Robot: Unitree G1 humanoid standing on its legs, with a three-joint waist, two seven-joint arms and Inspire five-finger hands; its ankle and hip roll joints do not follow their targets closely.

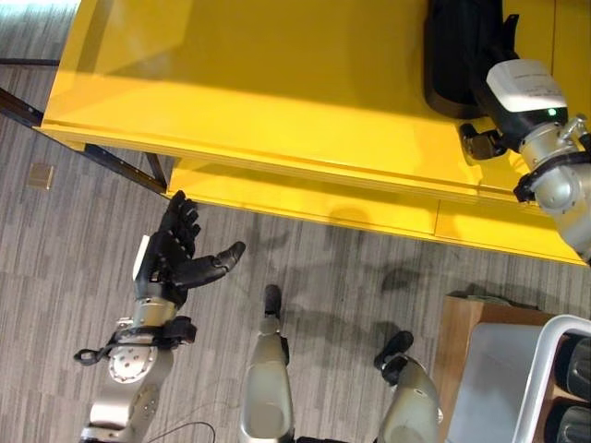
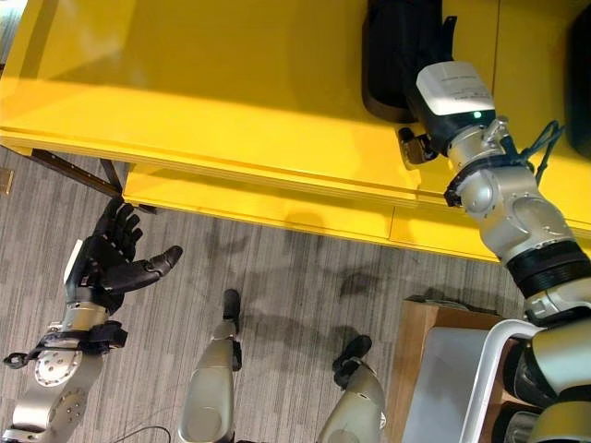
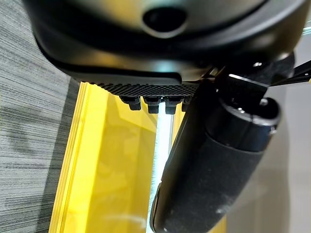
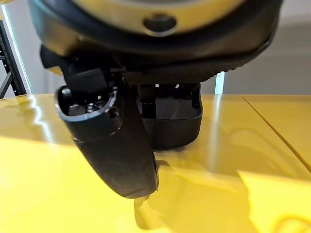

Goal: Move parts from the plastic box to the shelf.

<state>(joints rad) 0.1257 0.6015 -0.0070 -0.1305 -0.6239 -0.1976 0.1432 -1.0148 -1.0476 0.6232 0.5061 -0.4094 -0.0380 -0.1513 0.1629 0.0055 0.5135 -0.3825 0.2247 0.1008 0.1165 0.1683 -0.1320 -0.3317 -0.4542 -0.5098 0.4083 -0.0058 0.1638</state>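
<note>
Spanning grey striped carpet (image 1: 55, 268), the glossy yellow shelf (image 1: 277, 83) bears a black moulded plastic part (image 4: 170, 119); the right hand (image 2: 420, 143) there has unreadable fingers, while the left hand (image 1: 175, 254) spreads open.

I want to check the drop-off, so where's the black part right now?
The black part sits on the yellow shelf, on the robot's right at the far edge of the head views, under the right hand.
</note>
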